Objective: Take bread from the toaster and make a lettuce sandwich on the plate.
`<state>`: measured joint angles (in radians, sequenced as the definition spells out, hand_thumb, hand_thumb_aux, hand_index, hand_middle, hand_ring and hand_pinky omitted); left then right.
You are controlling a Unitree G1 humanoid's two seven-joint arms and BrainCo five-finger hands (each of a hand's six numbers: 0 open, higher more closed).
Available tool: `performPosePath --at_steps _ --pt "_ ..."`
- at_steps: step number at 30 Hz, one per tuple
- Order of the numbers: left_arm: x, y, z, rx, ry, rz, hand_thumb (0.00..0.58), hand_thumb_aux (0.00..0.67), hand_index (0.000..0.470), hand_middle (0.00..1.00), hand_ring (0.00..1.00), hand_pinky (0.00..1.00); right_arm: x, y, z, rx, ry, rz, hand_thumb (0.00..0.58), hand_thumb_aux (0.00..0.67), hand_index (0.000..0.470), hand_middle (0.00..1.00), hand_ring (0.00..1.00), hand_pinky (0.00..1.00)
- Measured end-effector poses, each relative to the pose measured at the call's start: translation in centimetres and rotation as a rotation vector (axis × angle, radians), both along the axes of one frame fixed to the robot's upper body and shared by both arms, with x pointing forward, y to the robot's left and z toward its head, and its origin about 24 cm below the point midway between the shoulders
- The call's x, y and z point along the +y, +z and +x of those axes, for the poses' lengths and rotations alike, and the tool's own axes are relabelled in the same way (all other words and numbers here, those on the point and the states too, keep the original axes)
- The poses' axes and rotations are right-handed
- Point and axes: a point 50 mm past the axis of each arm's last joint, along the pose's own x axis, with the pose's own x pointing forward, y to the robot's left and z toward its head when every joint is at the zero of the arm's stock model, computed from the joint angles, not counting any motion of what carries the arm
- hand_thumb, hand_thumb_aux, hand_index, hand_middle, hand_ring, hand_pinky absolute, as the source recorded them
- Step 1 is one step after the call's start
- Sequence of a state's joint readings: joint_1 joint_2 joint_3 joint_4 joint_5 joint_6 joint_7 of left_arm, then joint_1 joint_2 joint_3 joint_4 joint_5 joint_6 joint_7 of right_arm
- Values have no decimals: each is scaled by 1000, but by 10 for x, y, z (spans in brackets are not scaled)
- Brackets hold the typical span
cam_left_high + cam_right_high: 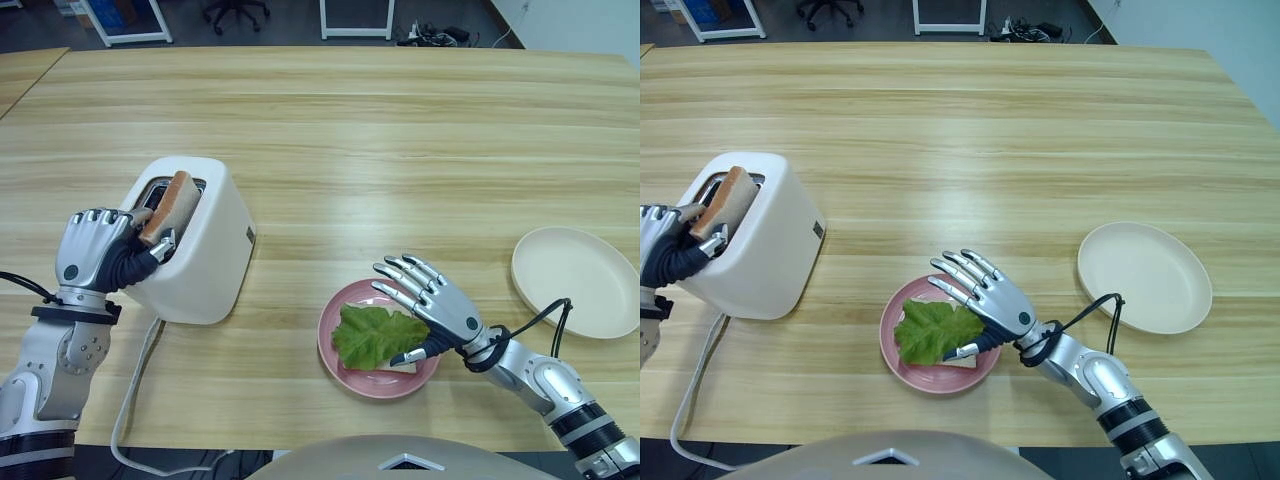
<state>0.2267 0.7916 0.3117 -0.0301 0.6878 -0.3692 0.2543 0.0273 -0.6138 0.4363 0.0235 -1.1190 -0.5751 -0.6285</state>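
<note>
Halfway: green lettuce leaf on pale bread slice on round pink plate, right hand at its edge, fingers spread, empty. Pending: brown toast slice, pinched in left hand fingers, standing in white toaster.

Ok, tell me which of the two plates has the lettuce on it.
The pink plate, by the right robot hand: a green lettuce leaf lies on it over bread. The cream plate to its right carries no leaf.
</note>
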Motion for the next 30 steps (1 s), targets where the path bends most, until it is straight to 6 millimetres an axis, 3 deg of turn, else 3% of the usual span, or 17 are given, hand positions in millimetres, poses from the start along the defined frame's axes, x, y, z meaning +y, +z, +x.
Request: performPosePath --at_steps 3,7,12,16,30 --pt "2 0 4 -64 28 10 580 670 470 1000 1000 1000 2 0 0 -1 -1 16 0 0 0 0 0 0" --pt "4 7 12 -225 73 -14 580 670 470 1000 1000 1000 3 -1 -1 -10 -26 49 92 55 39 0 0 0" --pt "-1 33 20 -519 88 -76 580 670 470 1000 1000 1000 1 -2 1 -36 -72 98 36 21 15 0 0 0" --pt "-16 49 22 -708 28 -159 580 670 470 1000 1000 1000 -2 -2 3 -54 -108 143 58 34 24 0 0 0" --pt "-76 52 8 -726 -364 -604 580 670 470 1000 1000 1000 -18 5 6 -90 -198 260 116 71 50 0 0 0"
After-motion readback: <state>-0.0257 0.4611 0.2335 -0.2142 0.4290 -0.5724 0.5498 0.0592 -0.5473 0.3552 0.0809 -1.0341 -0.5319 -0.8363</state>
